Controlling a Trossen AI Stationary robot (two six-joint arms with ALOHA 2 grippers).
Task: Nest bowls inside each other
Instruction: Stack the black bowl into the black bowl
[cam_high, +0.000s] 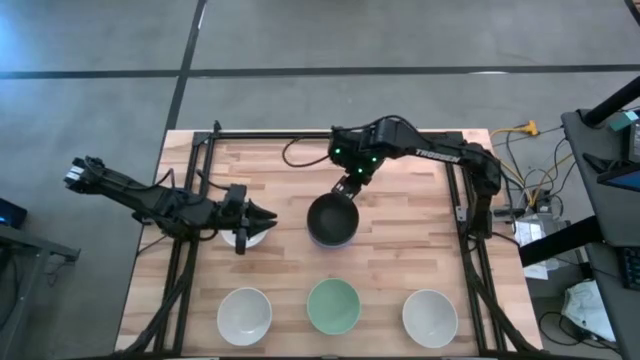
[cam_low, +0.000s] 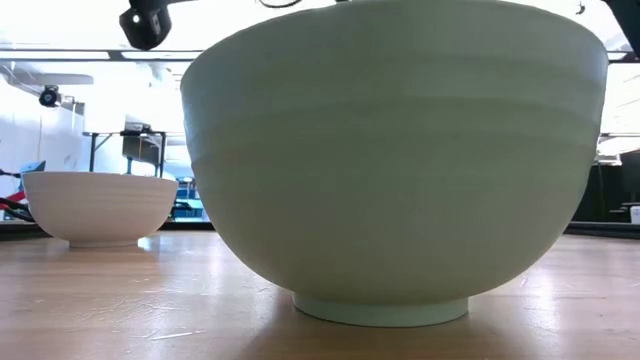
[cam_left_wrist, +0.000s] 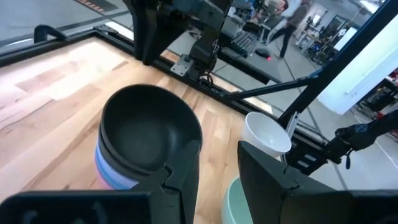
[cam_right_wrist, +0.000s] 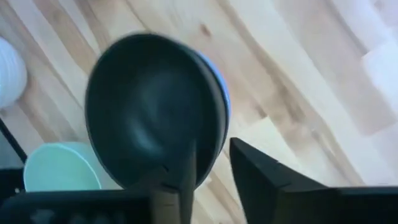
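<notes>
With a black-topped stack (cam_high: 332, 221) begun mid-table, the right gripper (cam_high: 345, 189) stood open above it while four bowls (cam_high: 332, 304) waited loose, the left gripper (cam_high: 262, 215) open over one.

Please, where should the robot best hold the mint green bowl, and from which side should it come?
Probably the thin rim of the mint green bowl, approached from above: it sits upright with its mouth open, so one finger can go inside and one outside. White bowls flank it, so take the rim edge nearer the black bowl.

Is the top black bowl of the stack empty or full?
Empty: the black bowl shows its bare inside; it sits nested on the stack.
</notes>
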